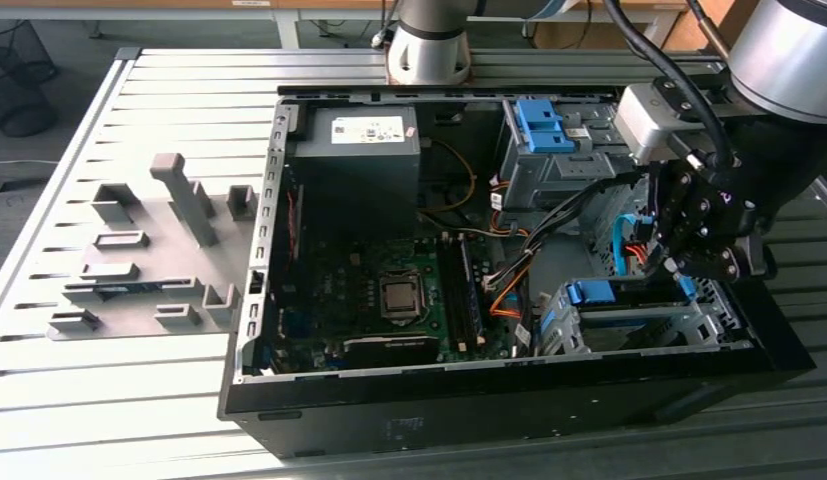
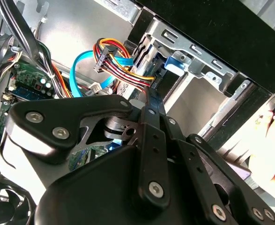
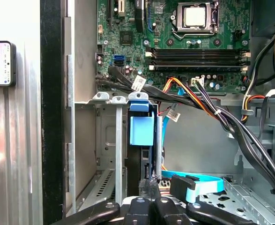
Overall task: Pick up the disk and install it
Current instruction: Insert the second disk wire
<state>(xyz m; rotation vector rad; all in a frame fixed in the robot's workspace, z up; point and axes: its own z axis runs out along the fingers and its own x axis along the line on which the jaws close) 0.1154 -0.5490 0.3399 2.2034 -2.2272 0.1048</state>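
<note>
**The disk in its slot.** We see the disk [image 3: 140, 157] in the first wrist view as a dark slab standing on edge inside the drive cage [image 3: 107, 140]. Its blue plastic tab [image 3: 141, 131] lies level with the cage's mouth. The disk is well inside the cage rather than lying loose outside it.

The gripper [image 3: 149, 205] sits at the disk's end by the cage's mouth, touching it or just beside it. We cannot tell whether it clamps the disk or merely bears against it. In the exterior view the gripper [image 1: 697, 250] hangs directly above the cage [image 1: 653, 325].

A flat blue data cable [image 3: 198, 180] lies just beside the cage, near the gripper. A bundle of coloured power wires [image 3: 193, 96] crosses between the cage and the motherboard [image 3: 193, 42].

We judge that the pick-up is done and the installing step is in hand, with the disk partly or fully seated. Seating it calls for travel straight along the cage's slot, clear of the blue cable.
</note>
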